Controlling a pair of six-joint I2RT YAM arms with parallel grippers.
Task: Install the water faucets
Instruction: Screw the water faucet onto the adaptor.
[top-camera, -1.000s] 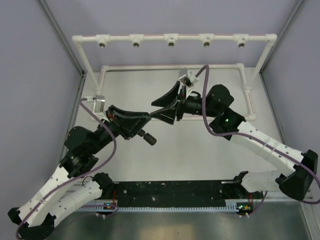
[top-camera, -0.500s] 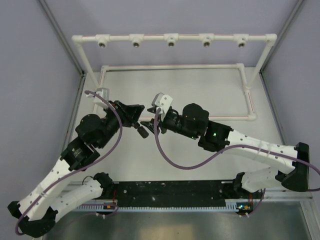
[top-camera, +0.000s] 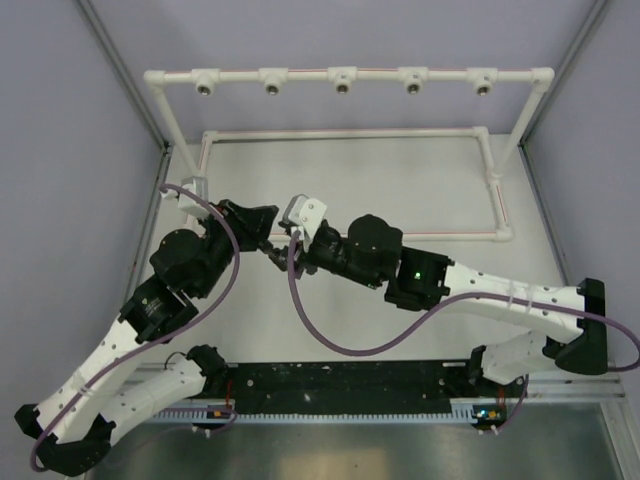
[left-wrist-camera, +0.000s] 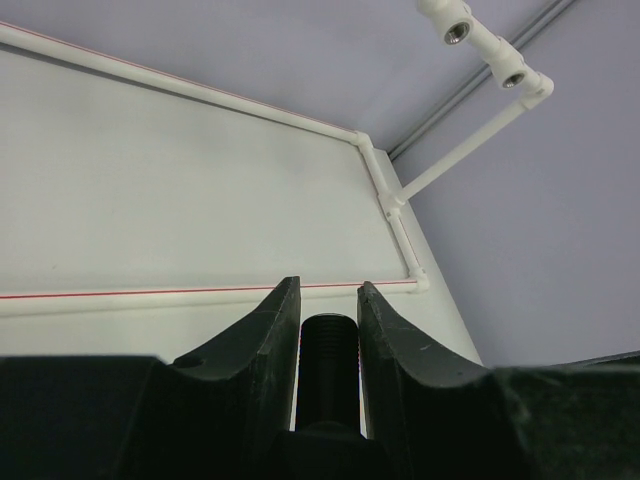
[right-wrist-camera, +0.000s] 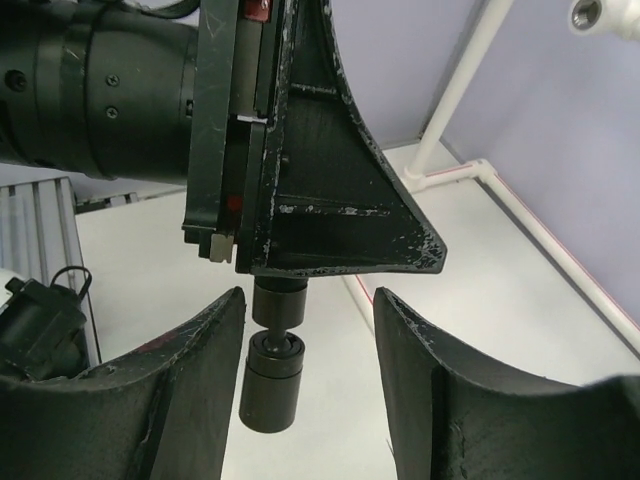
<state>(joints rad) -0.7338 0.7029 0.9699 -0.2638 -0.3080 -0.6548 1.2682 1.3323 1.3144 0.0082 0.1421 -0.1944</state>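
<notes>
Near the middle-left of the table, the two grippers are meeting tip to tip. The left gripper is pinching a black faucet. In its own wrist view the two fingers are pressing on either side of a threaded black barrel, which is filling the narrow gap between them.

From the right wrist camera the faucet is sticking out past the left gripper's tips, showing a short neck and then a stubby round cylinder. The right gripper is standing about half open, with one finger on each side of the faucet's free end. A gap is showing between each finger and the cylinder, so neither is touching it. In the top view the faucet is too small and dark to be made out between the tips.

The white pipe frame is standing at the far end of the table, well apart from both grippers. Its top rail is carrying five round metal-ringed sockets spaced along it. The frame's low rectangle of pipe is lying flat on the table beyond the grippers. A purple cable is looping down from the right wrist toward the near edge and back up to the arm.
</notes>
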